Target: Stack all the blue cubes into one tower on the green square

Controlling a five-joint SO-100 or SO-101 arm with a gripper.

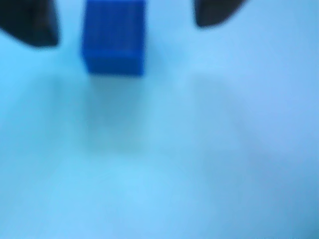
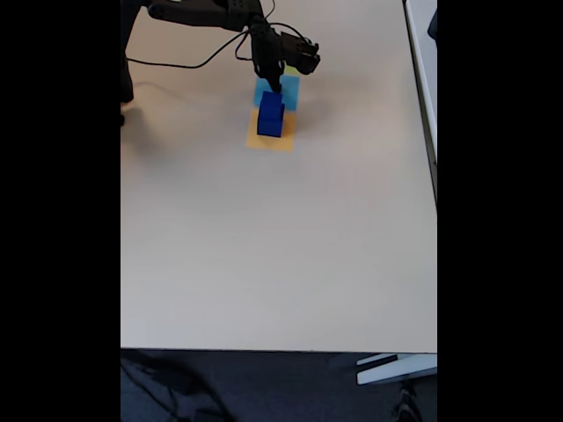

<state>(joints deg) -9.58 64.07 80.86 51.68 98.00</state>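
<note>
Placing step: dark blue solid cubes (image 2: 270, 116) stand stacked on the beige worktop (image 2: 264, 246).
In the wrist view the fingers (image 1: 124, 20) stand apart either side of a cube, seemingly not gripping; in the fixed view the lime flat square (image 2: 291, 71) peeks behind, so alignment needs checking before withdrawing.

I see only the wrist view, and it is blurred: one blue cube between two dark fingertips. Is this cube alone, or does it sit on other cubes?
Observer: In the fixed view the blue cubes form a short stack, one on the other.
Operator: On which square does the stack stand?
Observer: It seems to stand on the orange square; the light-blue square lies just behind it.
Operator: Where is the green square?
Observer: A sliver of the green square seems to peek out behind the light-blue one, beside the gripper.
</note>
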